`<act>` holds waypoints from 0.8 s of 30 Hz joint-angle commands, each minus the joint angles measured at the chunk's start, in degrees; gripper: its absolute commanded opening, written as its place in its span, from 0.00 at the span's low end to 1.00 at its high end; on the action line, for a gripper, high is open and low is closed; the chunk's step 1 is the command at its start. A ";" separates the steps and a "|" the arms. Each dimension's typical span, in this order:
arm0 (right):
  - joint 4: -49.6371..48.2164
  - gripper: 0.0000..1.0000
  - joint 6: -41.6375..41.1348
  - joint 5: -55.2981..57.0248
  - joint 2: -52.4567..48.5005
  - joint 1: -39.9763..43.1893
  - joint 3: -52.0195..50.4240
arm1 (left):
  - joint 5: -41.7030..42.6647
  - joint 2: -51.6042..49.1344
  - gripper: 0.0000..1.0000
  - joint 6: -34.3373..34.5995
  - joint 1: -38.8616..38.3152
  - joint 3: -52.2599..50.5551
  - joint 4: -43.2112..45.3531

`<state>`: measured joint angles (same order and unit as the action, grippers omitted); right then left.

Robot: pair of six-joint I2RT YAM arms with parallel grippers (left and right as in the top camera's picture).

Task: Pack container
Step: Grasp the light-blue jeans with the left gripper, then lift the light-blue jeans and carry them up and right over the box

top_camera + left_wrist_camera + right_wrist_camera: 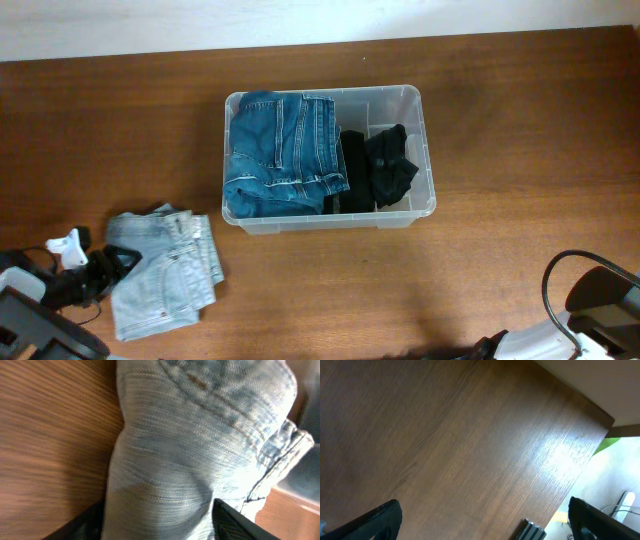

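The container (426, 150), a clear plastic bin, stands at the middle of the table. Folded dark-blue jeans (280, 152) fill its left part and black garments (383, 168) lie to their right. A folded pair of pale-blue jeans (168, 275) lies on the table at the front left. My left gripper (118, 262) is at their left edge. In the left wrist view the pale-blue jeans (200, 435) bulge between both fingers of my left gripper (160, 526), which presses on them. My right gripper (485, 520) hangs open over bare wood, holding nothing.
The brown wooden table (520, 120) ends at a pale wall behind. The right arm's base and a cable (590, 300) sit at the front right corner. The table's edge (600, 435) and an aluminium rail (532, 530) show in the right wrist view.
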<state>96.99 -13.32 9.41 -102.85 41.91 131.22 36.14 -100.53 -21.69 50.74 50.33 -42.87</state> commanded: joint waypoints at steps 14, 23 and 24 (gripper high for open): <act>0.33 0.98 0.02 0.90 1.01 0.11 -0.20 | 5.22 -3.04 0.02 12.11 -1.53 -1.42 0.42; 0.33 0.98 0.02 0.90 1.01 0.11 -0.20 | 7.54 -2.99 0.01 16.24 -1.53 6.03 -0.57; 0.33 0.98 0.02 0.90 1.01 0.11 -0.20 | 8.09 -2.99 0.01 16.31 -1.53 8.00 -1.51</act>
<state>96.99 -13.30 9.41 -102.85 41.93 131.22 41.39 -102.94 -8.78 49.32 51.46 -43.44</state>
